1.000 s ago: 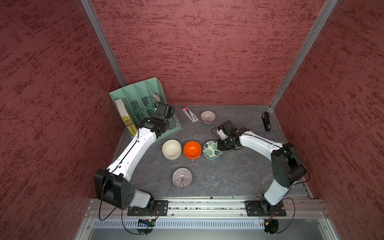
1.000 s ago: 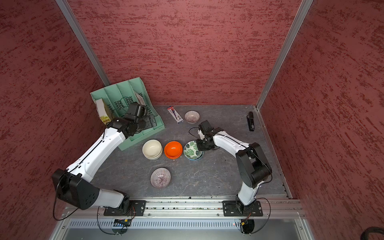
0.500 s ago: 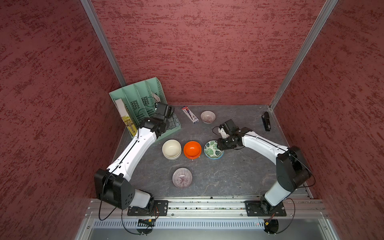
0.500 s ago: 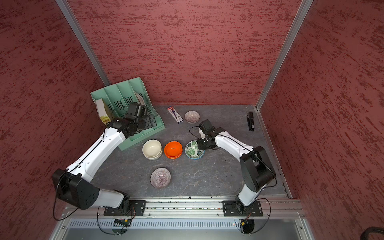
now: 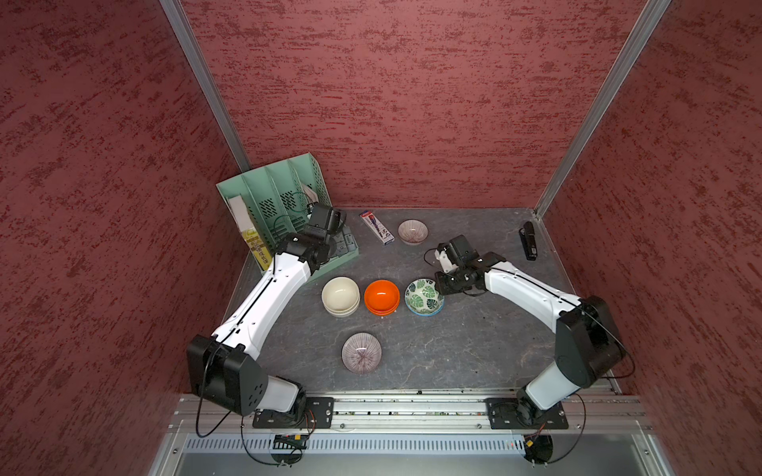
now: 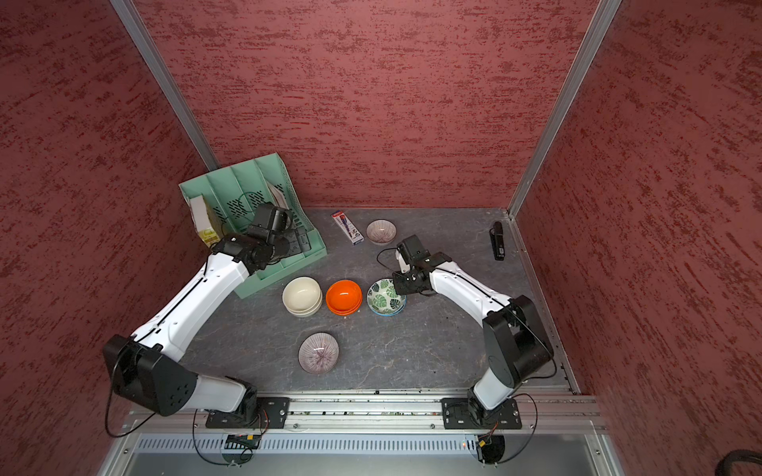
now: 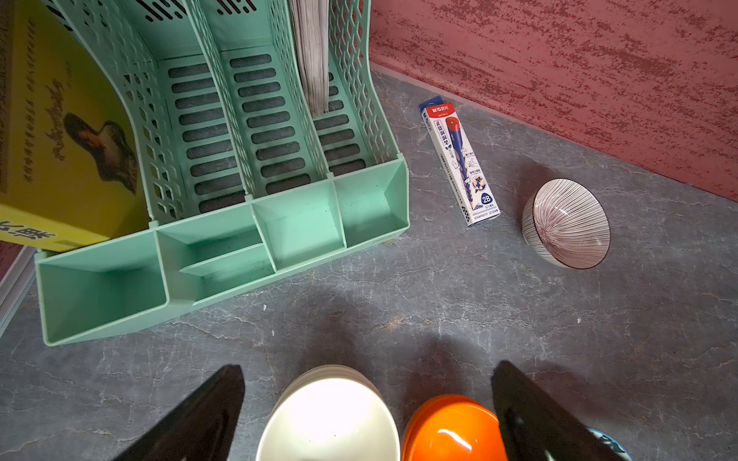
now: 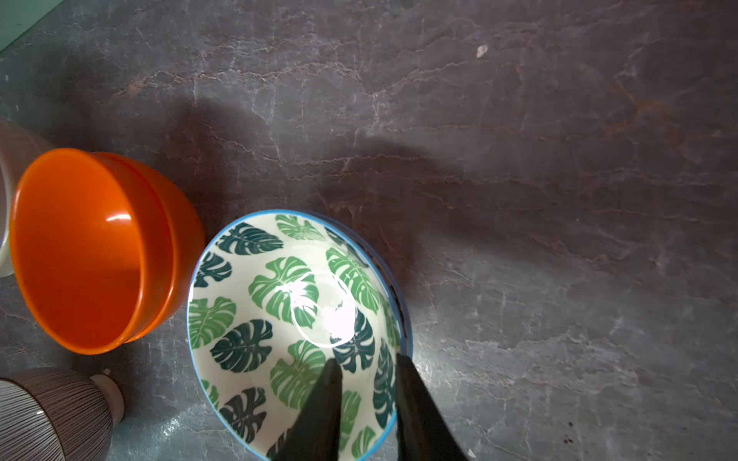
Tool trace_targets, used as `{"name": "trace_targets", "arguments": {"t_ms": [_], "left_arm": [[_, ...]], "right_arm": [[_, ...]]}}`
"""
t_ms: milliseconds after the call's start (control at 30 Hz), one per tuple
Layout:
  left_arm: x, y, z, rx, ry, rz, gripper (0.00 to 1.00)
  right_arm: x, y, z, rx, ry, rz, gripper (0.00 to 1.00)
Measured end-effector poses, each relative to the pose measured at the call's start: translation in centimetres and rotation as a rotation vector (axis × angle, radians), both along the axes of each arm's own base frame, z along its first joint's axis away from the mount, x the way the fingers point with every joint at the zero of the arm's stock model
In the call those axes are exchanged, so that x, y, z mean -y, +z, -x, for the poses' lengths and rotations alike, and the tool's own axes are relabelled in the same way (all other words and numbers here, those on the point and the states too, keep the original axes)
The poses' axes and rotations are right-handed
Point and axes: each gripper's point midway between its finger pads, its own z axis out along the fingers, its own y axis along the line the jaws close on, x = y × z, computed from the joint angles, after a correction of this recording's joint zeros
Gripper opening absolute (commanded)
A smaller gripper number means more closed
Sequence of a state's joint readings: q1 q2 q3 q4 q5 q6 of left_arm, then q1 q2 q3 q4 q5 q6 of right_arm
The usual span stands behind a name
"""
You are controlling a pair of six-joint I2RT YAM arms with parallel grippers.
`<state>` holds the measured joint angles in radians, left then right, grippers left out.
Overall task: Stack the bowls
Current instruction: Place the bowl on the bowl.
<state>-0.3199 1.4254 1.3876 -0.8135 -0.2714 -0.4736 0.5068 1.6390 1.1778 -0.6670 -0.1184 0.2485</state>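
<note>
Three stacks of bowls stand in a row: cream [image 5: 340, 294], orange [image 5: 382, 296] and green-leaf [image 5: 424, 296]. A second rim shows under the leaf bowl [image 8: 279, 311]. One striped bowl [image 5: 361, 352] sits alone near the front, another [image 5: 412, 231] at the back. My right gripper [image 8: 365, 363] is slightly open just over the leaf bowl's rim. My left gripper [image 7: 369, 367] hangs open above the front of the green organizer, holding nothing.
A green file organizer [image 5: 288, 206] with a yellow book [image 7: 60, 139] fills the back left corner. A pencil box [image 5: 377, 228] lies beside the far striped bowl. A small black device [image 5: 529, 241] lies by the right wall.
The right arm's elbow has swung outward to the right while its gripper rose just over the leaf bowl's rim. The leaf bowl has shifted slightly right, settling into the bowl under it. The left arm and the other bowls have not moved.
</note>
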Motion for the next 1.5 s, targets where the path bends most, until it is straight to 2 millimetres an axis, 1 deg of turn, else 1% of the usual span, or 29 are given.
{"name": "trace_targets", "arguments": {"t_ms": [167, 367, 433, 533, 667, 733, 867, 933, 967, 1000, 1067, 1133, 1200, 1300, 1433, 1500], "left_arm": [[0.0, 0.3, 0.1, 0.009, 0.001, 0.002, 1.0], [-0.2, 0.7, 0.2, 0.02, 0.003, 0.003, 1.0], [-0.2, 0.7, 0.2, 0.021, 0.005, 0.001, 1.0], [-0.3, 0.8, 0.2, 0.022, 0.008, -0.002, 1.0], [0.0, 0.8, 0.3, 0.021, -0.006, -0.006, 1.0], [0.8, 0.8, 0.3, 0.022, -0.05, -0.007, 0.99], [4.8, 1.1, 0.6, 0.039, -0.214, 0.003, 0.98], [6.7, 0.7, 0.8, 0.033, -0.288, 0.005, 0.98], [7.7, 0.1, 0.8, 0.017, -0.329, 0.004, 0.97], [8.3, -0.4, 0.8, 0.004, -0.352, 0.005, 0.97], [9.1, -1.5, 0.8, -0.026, -0.388, 0.002, 0.97], [9.6, -2.3, 0.7, -0.046, -0.403, -0.002, 0.98], [9.8, -2.8, 0.7, -0.057, -0.408, -0.007, 0.98], [9.5, -2.7, 0.5, -0.054, -0.398, -0.003, 0.99], [8.0, -1.9, 0.1, -0.035, -0.357, 0.008, 1.0], [7.2, -1.3, 0.0, -0.02, -0.333, 0.009, 1.0]], "right_arm": [[0.3, -1.3, 0.1, -0.02, -0.006, 0.013, 0.19], [0.3, -1.5, -0.2, -0.007, -0.009, 0.007, 0.19], [0.3, -1.4, -0.3, -0.002, -0.011, 0.007, 0.22], [0.3, -1.3, -0.4, 0.007, -0.016, 0.007, 0.29], [0.3, -0.6, -0.7, 0.034, -0.011, 0.001, 0.33], [0.1, -0.2, -0.9, 0.051, 0.005, -0.001, 0.34], [-0.3, 0.8, -1.6, 0.083, 0.029, -0.001, 0.31], [-0.5, 1.1, -2.0, 0.094, 0.037, 0.0, 0.29], [-0.6, 0.9, -2.2, 0.095, 0.043, 0.003, 0.29], [-0.6, 0.6, -2.3, 0.091, 0.046, 0.007, 0.29], [-0.6, -0.3, -2.2, 0.073, 0.05, 0.02, 0.29], [-0.5, -1.3, -2.2, 0.052, 0.053, 0.033, 0.29], [-0.4, -1.9, -2.2, 0.04, 0.052, 0.044, 0.3], [-0.4, -1.8, -2.4, 0.045, 0.049, 0.049, 0.32], [-0.8, -0.5, -3.3, 0.08, 0.047, 0.034, 0.36], [-1.2, 0.5, -3.9, 0.103, 0.049, 0.024, 0.42]]}}
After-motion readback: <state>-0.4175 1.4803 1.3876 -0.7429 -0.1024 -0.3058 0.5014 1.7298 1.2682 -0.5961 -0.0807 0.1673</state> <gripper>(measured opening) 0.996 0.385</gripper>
